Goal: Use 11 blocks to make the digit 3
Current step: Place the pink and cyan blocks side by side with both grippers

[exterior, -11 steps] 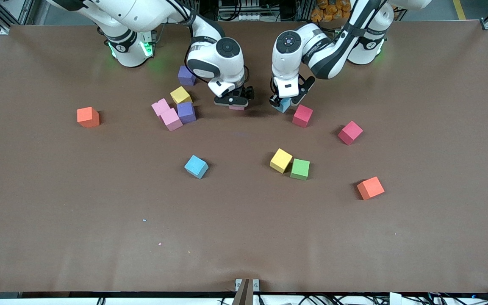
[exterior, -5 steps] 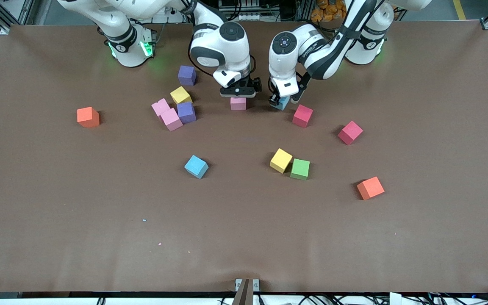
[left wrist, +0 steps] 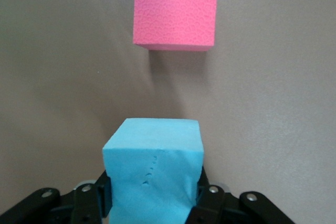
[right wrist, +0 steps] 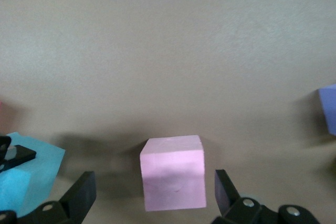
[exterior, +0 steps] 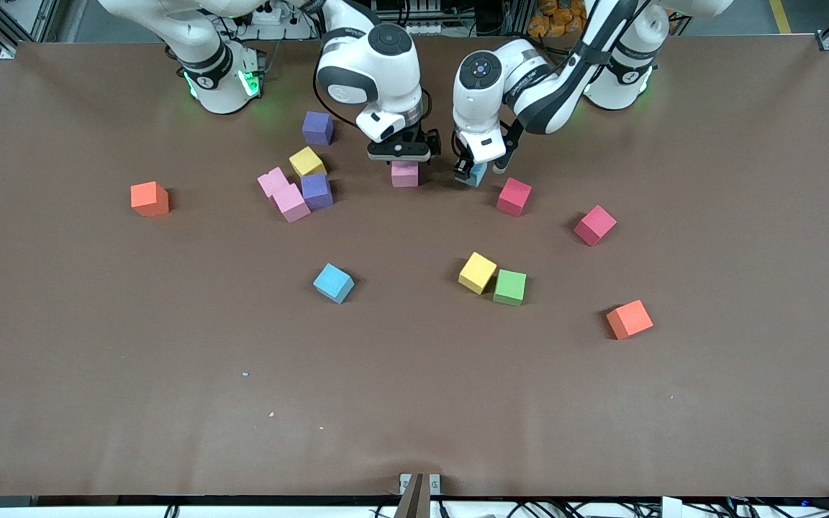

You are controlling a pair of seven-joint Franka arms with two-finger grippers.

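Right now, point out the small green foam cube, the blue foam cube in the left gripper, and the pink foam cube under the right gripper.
green foam cube (exterior: pixel 509 287), front view, top face.
blue foam cube (left wrist: pixel 152 174), left wrist view, upper face.
pink foam cube (right wrist: pixel 172 171), right wrist view, facing side.

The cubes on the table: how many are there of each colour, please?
Pink: 3
Blue: 2
Yellow: 2
Crimson: 2
Purple: 2
Orange: 2
Green: 1
Total: 14
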